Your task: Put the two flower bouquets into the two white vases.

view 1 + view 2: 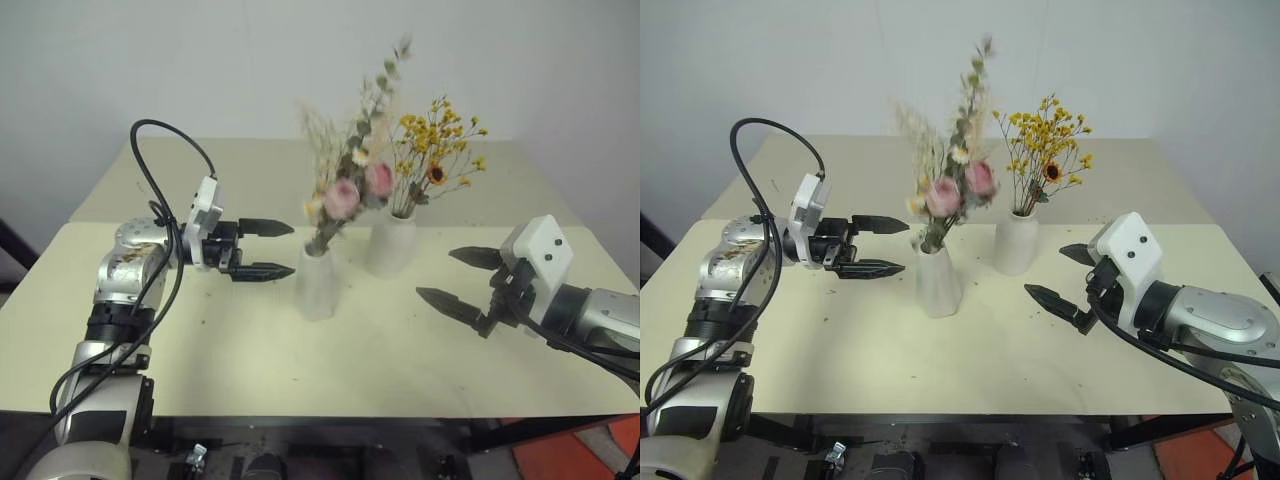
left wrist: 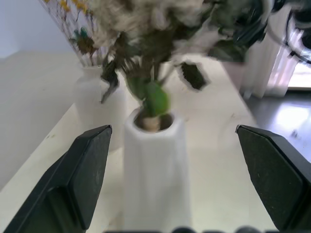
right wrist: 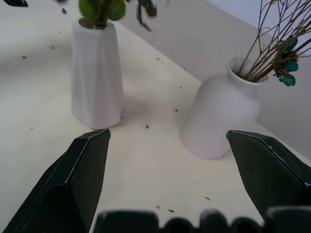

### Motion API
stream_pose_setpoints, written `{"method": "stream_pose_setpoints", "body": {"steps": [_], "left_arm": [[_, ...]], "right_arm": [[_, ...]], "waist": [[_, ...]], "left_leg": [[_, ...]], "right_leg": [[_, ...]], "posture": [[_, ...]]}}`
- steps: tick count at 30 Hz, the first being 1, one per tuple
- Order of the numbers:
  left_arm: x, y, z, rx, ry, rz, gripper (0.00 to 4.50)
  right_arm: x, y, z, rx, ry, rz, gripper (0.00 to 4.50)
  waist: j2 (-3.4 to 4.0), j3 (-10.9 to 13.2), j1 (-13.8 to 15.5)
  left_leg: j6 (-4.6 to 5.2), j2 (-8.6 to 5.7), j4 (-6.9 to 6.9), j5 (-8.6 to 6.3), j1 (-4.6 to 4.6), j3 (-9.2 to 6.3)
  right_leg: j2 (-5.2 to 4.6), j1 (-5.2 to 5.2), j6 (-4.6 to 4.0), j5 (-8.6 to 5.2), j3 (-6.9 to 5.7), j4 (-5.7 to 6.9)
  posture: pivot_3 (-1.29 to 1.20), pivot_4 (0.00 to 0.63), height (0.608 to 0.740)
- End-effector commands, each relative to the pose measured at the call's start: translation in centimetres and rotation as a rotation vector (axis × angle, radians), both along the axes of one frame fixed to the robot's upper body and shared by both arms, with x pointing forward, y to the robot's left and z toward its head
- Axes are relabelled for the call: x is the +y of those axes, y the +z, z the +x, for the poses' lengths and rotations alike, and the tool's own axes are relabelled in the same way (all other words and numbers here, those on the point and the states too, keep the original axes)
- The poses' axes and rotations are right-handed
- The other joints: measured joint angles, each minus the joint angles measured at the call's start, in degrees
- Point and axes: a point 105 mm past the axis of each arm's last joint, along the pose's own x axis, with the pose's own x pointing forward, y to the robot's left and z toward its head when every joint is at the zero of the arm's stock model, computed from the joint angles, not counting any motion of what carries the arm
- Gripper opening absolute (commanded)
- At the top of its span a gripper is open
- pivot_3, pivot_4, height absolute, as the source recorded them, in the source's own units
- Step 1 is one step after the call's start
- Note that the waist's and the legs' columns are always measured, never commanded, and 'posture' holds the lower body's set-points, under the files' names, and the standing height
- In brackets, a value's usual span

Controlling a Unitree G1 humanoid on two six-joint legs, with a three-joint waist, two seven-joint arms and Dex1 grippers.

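We are holding both tools wide and empty: left tool (image 1: 262, 250) beside the rose bouquet (image 1: 345, 190) in its tall vase (image 1: 316, 283); right tool (image 1: 462, 282) near the round vase (image 1: 390, 243) carrying the yellow bouquet (image 1: 435, 150); stems seem light, brittle; best gripped low.

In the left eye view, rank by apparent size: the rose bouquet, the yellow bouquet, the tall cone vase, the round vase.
1. Rose bouquet, the tallest and widest.
2. Yellow bouquet.
3. Tall cone vase and round vase look about alike; the cone vase stands nearer the camera, so their order is unsure.
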Motion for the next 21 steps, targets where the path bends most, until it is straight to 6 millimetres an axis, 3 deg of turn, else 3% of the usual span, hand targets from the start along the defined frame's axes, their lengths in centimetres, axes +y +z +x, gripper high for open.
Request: {"method": "stream_pose_setpoints", "body": {"steps": [1,6,11,21], "left_arm": [[1.6,2.1,-0.5,-0.075,0.047,-0.034,4.48],[3.3,3.2,-1.7,-0.081,0.097,-0.047,4.48],[6.2,3.0,-3.8,-0.085,0.168,0.079,4.48],[8.9,3.9,-5.0,-0.169,0.297,0.122,4.48]], "right_arm": [[-0.1,1.0,-0.1,-0.058,-0.002,-0.004,4.50],[-0.9,1.7,-0.5,-0.065,-0.005,-0.008,4.50],[-3.1,3.4,-2.0,-0.067,-0.007,-0.010,4.50],[-7.5,5.0,-4.0,-0.048,-0.070,-0.055,4.50]], "waist": [[0.00,0.00,-0.16],[0.01,0.00,-0.28],[0.01,0.01,-0.13],[0.00,0.00,0.18]], "left_leg": [[0.00,0.00,0.00,0.00,0.01,0.00],[0.00,0.03,0.00,0.00,0.02,0.00],[0.00,0.03,-0.02,0.00,0.00,0.01],[0.00,0.06,-0.02,0.00,0.07,0.05]], "right_leg": [[0.00,0.00,0.00,0.00,0.01,0.02],[0.01,-0.01,0.01,-0.01,0.01,0.03],[-0.01,-0.01,0.01,-0.01,0.00,0.00],[-0.01,0.06,0.00,-0.04,-0.01,0.00]], "posture": [[0.00,0.150,0.740],[0.00,0.150,0.740],[0.00,0.150,0.740],[0.00,0.150,0.740]]}}
